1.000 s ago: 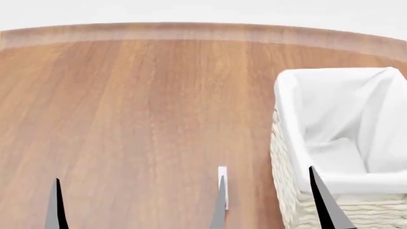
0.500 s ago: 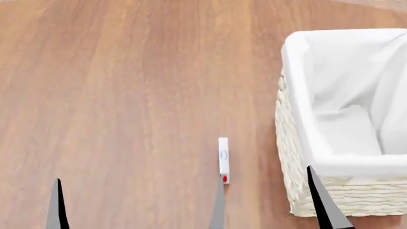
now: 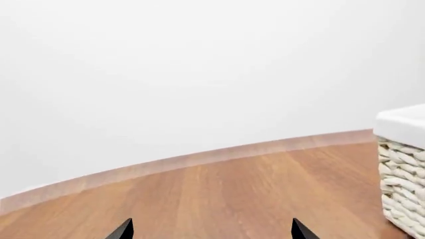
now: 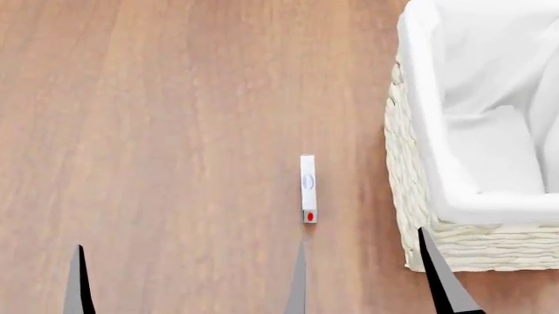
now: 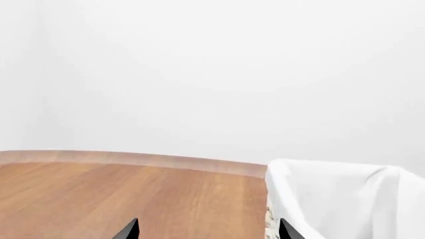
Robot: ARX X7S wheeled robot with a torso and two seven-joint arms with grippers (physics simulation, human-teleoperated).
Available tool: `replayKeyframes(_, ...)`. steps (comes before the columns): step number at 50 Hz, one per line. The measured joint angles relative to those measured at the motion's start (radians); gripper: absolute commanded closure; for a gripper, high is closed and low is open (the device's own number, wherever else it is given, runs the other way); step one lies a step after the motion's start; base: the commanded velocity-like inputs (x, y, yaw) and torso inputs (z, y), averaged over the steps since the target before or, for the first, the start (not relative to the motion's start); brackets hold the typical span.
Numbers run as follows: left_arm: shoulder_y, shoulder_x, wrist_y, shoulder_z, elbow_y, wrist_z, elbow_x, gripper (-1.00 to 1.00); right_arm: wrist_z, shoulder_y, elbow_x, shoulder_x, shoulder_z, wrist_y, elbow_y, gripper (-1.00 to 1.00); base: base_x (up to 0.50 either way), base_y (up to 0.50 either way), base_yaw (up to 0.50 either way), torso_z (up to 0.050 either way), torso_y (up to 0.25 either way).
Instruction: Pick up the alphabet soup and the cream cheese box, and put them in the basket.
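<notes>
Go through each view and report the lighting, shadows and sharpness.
Head view: even, flat light; the cream cheese box and the basket cast almost no shadow on the table, edges crisp. Left wrist view: blank white backdrop, no glare. Right wrist view: the same, with the table's far edge pale.

A wooden table [image 4: 175, 131] is filling almost the whole head view, its warm reddish-brown surface running in long grain streaks from the near side toward the far side, with lighter and darker bands lying side by side. In the left wrist view the table's far edge [image 3: 199, 160] is showing as a paler, slightly blurred strip curving across the frame, and the right wrist view is showing that same pale strip again. Behind that edge a plain white wall [image 5: 212, 74] is rising, evenly lit and featureless, taking up the upper part of both wrist views.
</notes>
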State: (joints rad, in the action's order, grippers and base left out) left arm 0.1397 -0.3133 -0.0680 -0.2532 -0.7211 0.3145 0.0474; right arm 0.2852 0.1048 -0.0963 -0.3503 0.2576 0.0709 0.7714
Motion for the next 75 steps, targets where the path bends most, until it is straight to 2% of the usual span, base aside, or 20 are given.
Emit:
replayKeyframes(29, -0.003, -0.01, 0.008, -0.003, 0.007, 0.014, -0.028, -1.0, 0.008, -0.003, -0.022, -0.011, 0.006, 0.008, 0.001, -1.0, 0.0, 0.0, -0.09, 0.0, 0.0)
replayKeyframes(75, 0.002, -0.03, 0.014, -0.012, 0.003, 0.037, -0.037, -1.0, 0.028, -0.004, -0.021, -0.026, 0.021, 0.009, 0.002, -1.0, 0.0, 0.0, -0.2, 0.0, 0.0)
